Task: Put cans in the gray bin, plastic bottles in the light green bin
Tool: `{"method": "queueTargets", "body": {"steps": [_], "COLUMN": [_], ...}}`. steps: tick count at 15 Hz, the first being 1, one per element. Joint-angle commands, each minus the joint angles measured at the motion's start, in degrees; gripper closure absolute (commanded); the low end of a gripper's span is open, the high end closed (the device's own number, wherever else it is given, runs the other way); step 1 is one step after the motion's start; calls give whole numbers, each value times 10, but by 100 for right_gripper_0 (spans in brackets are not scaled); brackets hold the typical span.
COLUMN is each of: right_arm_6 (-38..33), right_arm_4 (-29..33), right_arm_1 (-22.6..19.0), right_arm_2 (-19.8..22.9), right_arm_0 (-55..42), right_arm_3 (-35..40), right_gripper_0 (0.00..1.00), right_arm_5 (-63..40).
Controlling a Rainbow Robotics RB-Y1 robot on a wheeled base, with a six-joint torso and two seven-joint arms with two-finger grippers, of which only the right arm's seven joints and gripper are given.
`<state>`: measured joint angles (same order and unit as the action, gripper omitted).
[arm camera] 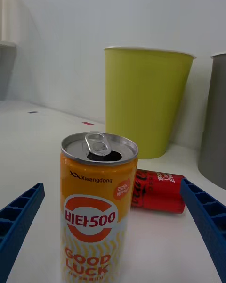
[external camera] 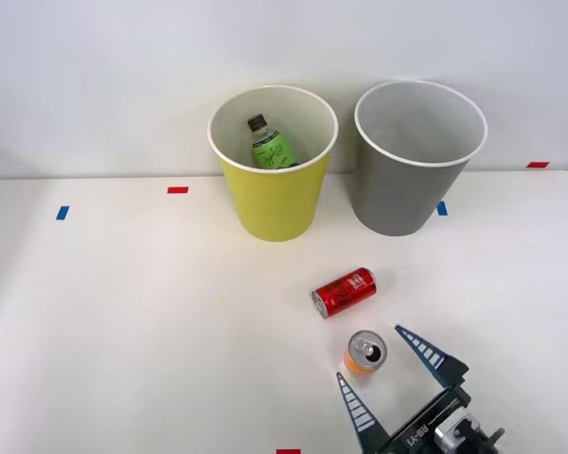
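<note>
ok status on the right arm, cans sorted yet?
Right gripper open, straddling upright orange can. Red can on its side just beyond. Bottle in light green bin; gray bin path unobstructed.

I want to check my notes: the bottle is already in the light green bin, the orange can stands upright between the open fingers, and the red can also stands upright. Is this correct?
Not quite: the red can lies on its side, as the front view shows. The rest holds.

Orange-and-white can [external camera: 364,353], red can [external camera: 345,291], yellow-green bin [external camera: 270,194], gray bin [external camera: 407,184], blue ribbed fingers [external camera: 429,353]
</note>
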<state>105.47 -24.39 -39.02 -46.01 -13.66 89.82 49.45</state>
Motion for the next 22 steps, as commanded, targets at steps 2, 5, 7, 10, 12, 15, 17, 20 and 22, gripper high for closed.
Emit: {"method": "queueTargets", "body": {"steps": [2, 5, 7, 10, 12, 15, 17, 20, 22], "right_arm_6": [5, 9, 13, 15, 15, 14, 15, 15, 12], "right_arm_4": [-14, -21, -28, -37, -39, -43, -44, -47, -50], "right_arm_1": [13, 16, 16, 15, 13, 13, 13, 8, 11], "right_arm_2": [0, -1, -2, -2, -2, -2, 7, 56, 94], "right_arm_0": [15, 26, 34, 34, 32, 29, 18, -27, -41], "right_arm_3": [0, 0, 0, 0, 0, 0, 13, 127, 204], "right_gripper_0": [1, 2, 9, 100, 100, 100, 100, 100, 100], "right_arm_5": [-26, -33, -43, -44, -44, -43, -40, -132, -211]}}
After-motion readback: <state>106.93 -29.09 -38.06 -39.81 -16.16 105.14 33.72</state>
